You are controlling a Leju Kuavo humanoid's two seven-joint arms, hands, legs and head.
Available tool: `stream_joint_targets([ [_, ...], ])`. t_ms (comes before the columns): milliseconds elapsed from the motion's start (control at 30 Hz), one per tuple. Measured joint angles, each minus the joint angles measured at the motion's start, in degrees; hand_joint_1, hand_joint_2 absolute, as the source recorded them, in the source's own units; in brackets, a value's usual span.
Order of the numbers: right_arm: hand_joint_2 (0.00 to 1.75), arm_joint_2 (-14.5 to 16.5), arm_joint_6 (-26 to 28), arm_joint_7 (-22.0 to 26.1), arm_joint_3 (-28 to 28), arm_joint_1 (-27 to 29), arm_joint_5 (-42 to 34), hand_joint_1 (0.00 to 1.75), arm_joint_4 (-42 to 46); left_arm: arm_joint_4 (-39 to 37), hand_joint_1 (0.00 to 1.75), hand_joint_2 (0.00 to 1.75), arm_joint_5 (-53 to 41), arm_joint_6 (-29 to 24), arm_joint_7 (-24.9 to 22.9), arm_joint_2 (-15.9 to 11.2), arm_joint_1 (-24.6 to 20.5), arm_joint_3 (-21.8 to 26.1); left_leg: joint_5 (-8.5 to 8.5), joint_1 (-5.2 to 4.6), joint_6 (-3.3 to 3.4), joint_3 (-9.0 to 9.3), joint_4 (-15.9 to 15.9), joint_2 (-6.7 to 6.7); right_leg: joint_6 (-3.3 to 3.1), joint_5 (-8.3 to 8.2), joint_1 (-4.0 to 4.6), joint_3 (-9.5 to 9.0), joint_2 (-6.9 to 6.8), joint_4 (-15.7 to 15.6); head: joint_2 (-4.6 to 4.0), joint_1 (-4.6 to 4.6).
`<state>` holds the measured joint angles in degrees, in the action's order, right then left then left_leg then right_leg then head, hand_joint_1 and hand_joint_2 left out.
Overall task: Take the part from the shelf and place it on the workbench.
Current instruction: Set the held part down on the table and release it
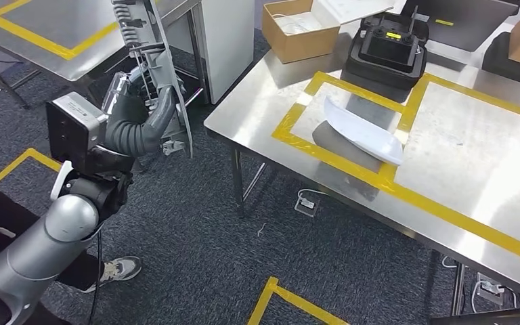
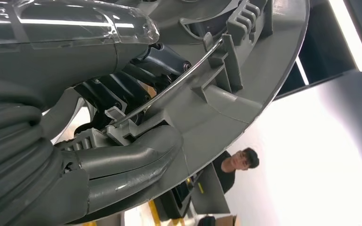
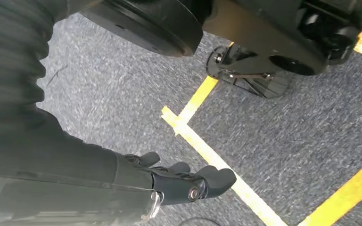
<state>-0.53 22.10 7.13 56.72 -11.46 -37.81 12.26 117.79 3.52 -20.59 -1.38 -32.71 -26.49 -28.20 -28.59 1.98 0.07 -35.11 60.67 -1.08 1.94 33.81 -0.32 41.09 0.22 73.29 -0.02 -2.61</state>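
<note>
Much of left hand (image 1: pixel 150 112) hidden gripping part (image 1: pixel 154 64).

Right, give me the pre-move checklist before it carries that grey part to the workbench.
1. Grip on the grey part: left hand holds it, fingers wrapped over its ribbed inner side in the left wrist view. Ok.
2. Part off the floor: hangs upright above the carpet. Ok.
3. Landing spot: a white part already lies in the workbench's taped zone. Not ok.
4. Right hand: hangs over the floor, fingers curled, holding nothing. Ok.
5. Person's shoe near the robot's left arm. Not ok.
6. Grip firmness: cannot tell.
</note>
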Motion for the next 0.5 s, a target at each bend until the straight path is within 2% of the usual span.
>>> stream_joint_targets([
  [67,1.75,0.0,0.0,0.0,0.0,0.0,0.0,0.0,0.0,0.0,1.75,1.75,0.0,0.0,0.0,0.0,0.0,0.0,-0.16,-0.27,0.01,0.28,-0.1,-0.87,-1.15,-3.89,0.44,-3.58,-1.02,-7.4,0.0,-0.02],
  [133,1.75,-0.1,-0.2,0.0,0.0,0.0,0.0,0.0,0.0,0.1,1.75,1.75,0.0,0.0,0.0,0.0,0.0,0.0,-0.23,-0.49,-0.23,0.42,-0.2,-1.68,-2.38,-5.87,1.18,-6.5,-2.55,-13.4,0.0,-0.04],
  [167,1.75,-0.1,-0.2,0.0,0.0,-0.1,0.0,0.0,0.0,0.1,1.75,1.75,-0.1,0.0,0.1,0.0,0.1,0.0,-0.21,-0.51,-0.43,0.45,-0.3,-2.1,-2.73,-5.88,1.47,-6.92,-2.91,-14.5,0.0,-0.06],
  [233,1.75,-0.1,-0.3,0.1,0.0,0.1,0.0,0.0,0.0,0.1,1.75,1.75,-0.1,0.0,0.1,0.0,0.2,0.0,-0.13,-0.53,-1.05,0.73,-0.7,-2.82,-2.98,-6.16,1.59,-7.01,-2.18,-15.1,0.0,-0.08],
  [267,1.75,-0.1,-0.3,0.1,0.0,0.2,0.0,0.0,0.0,0.1,1.75,1.75,-0.1,0.0,0.1,0.0,0.2,0.1,-0.32,-0.45,-1.32,0.9,-0.8,-2.32,-3.06,-6.49,1.47,-7.27,-1.83,-15.7,0.0,-0.11],
  [300,1.75,-0.1,-0.3,0.1,0.0,0.3,0.0,0.0,0.0,0.1,1.75,1.75,-0.1,0.0,0.1,0.0,0.2,0.1,-0.93,-0.39,-1.53,0.78,-0.3,-1.23,-3.21,-6.87,1.31,-7.59,-1.48,-16.4,0.0,-0.15],
  [367,1.75,-0.1,-0.3,0.2,0.0,0.3,0.0,0.0,0.0,0.1,1.75,1.75,-0.1,0.0,0.2,0.0,0.2,0.1,-3.71,-0.35,-1.68,-1.19,4.0,1.29,-3.39,-7.39,1.02,-8.07,-0.75,-17.2,0.0,-0.38],
  [433,1.75,0.0,-0.4,0.2,0.0,0.3,-0.1,0.0,0.0,0.1,1.75,1.75,-0.1,0.0,0.2,0.0,0.4,0.1,-6.42,-0.49,-1.75,-4.58,10.6,1.76,-3.53,-7.4,1.04,-8.07,0.2,-17.2,0.0,-0.6],
  [467,1.75,0.0,-0.4,0.2,0.0,0.3,-0.1,0.0,0.0,0.1,1.75,1.75,-0.1,0.0,0.2,0.0,0.6,0.1,-6.49,-0.51,-1.79,-5.63,12.3,1.59,-3.54,-7.35,1.07,-8.06,0.75,-17.1,0.0,-0.64],
  [500,1.75,0.1,-0.5,0.2,0.0,0.4,-0.1,0.0,0.0,0.1,1.75,1.75,-0.1,0.0,0.2,0.0,0.7,0.1,-5.44,-0.49,-1.83,-5.75,12.2,1.46,-3.5,-7.25,1.04,-8.06,1.33,-16.9,0.0,-0.65],
])
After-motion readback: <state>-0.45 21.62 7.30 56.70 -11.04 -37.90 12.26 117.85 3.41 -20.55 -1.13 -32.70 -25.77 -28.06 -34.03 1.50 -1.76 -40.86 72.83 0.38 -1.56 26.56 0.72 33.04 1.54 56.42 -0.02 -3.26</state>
